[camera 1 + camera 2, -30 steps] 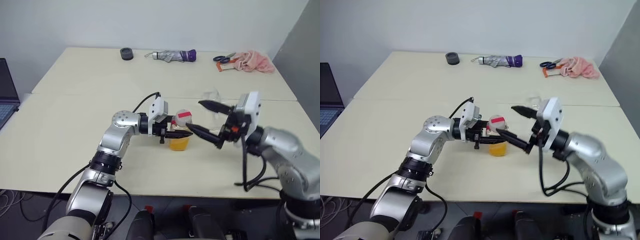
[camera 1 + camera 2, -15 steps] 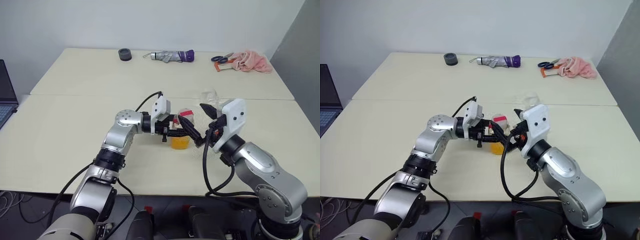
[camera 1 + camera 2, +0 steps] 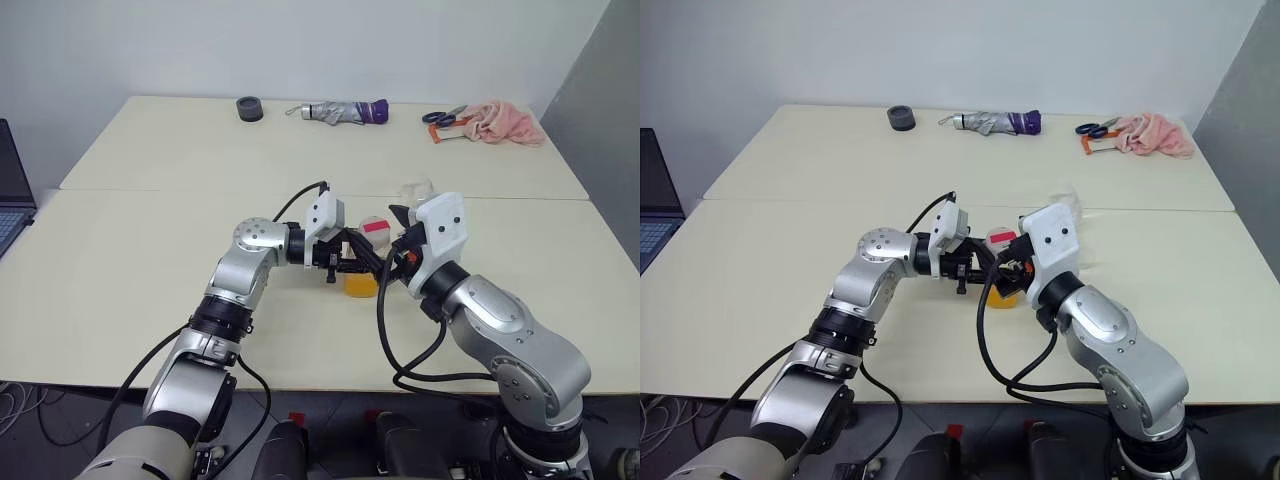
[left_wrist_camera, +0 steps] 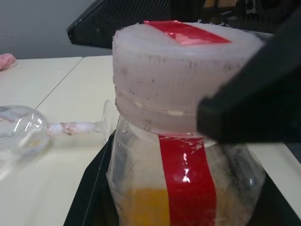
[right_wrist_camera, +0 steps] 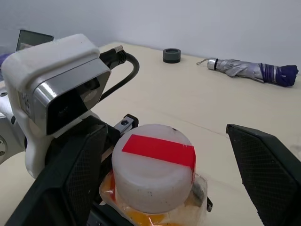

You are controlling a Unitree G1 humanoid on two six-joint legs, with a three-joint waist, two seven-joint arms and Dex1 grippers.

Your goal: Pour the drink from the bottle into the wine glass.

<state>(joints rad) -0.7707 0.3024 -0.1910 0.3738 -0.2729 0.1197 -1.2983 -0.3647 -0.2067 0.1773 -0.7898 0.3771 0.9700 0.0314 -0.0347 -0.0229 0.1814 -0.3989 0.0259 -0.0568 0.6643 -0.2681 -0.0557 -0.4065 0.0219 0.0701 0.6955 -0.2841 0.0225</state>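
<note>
Thin clear plastic for the bottle [image 3: 362, 262], so probably light and easily dented: holds only a low pool of orange drink [image 4: 146, 207], capped with a white lid [image 5: 153, 167] crossed by red tape. Held upright in the air above the middle of the front surface [image 3: 120, 290], clamped at the body by the left pincer [image 3: 352, 266], drawn about half shut around it from the side. Judged soft-walled and a little slick, so better squeezed gently at the shoulder or mid-body, never hard enough to buckle it and push liquid up.

Spread wide, holding nothing: the right pincer [image 5: 169, 188], one black finger on each side of the lid without visibly touching it, poised level with the cap. Looks ready to close on the lid and twist; ridged stiff cap likely the firmest part of the bottle and the natural spot for that grip.

Lying on its side just beyond the bottle, away from the robot: the wine glass [image 4: 28, 134], bowl, thin stem and round foot flat on the surface. Brittle, smooth and prone to rolling by the look of it; safest taken at the stem near the bowl and stood upright before any pouring.

Farther back from the bottle, at the far edge: a folded umbrella [image 3: 345, 111], a dark roll of tape [image 3: 252, 106], scissors [image 3: 440, 117] and a pink cloth [image 3: 500, 122].
</note>
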